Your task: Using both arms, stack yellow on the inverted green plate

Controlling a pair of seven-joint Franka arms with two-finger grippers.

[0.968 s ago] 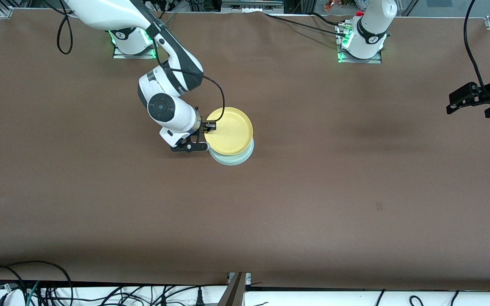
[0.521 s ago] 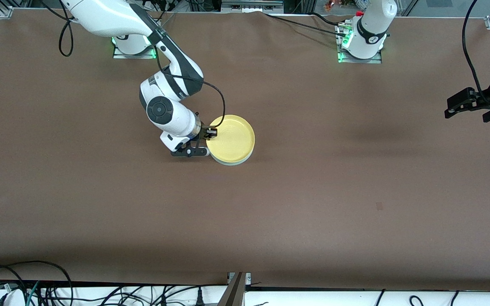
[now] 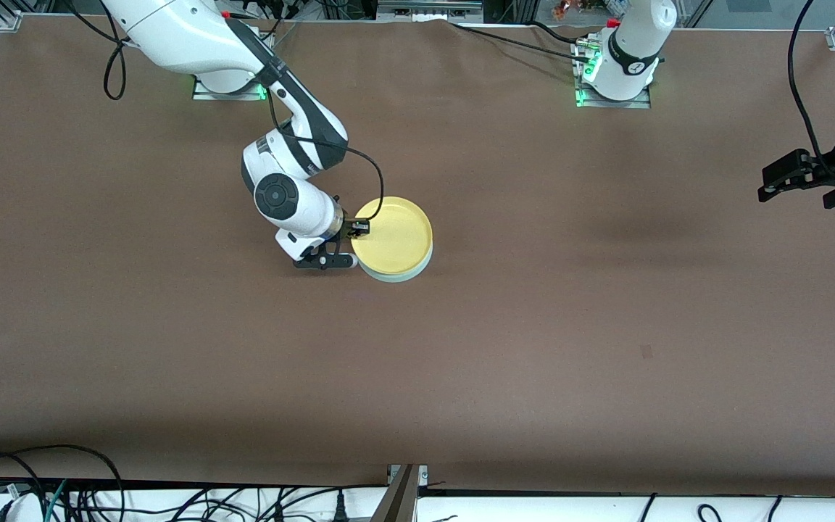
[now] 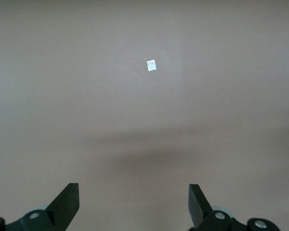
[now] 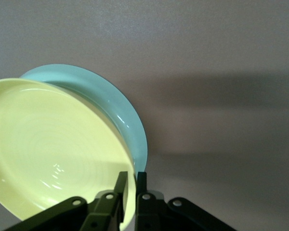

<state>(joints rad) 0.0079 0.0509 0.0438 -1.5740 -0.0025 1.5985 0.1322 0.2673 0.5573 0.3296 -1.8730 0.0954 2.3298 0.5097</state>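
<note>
While the yellow plate (image 3: 393,234) sits on the inverted green plate (image 3: 397,274) mid-tabletop (image 3: 533,326), right gripper (image 5: 129,185) fingers clamp its rim; left gripper (image 4: 134,202), fingers apart, waits w/ nothing at its tabletop end; stack looks done, release & retreat left.
</note>
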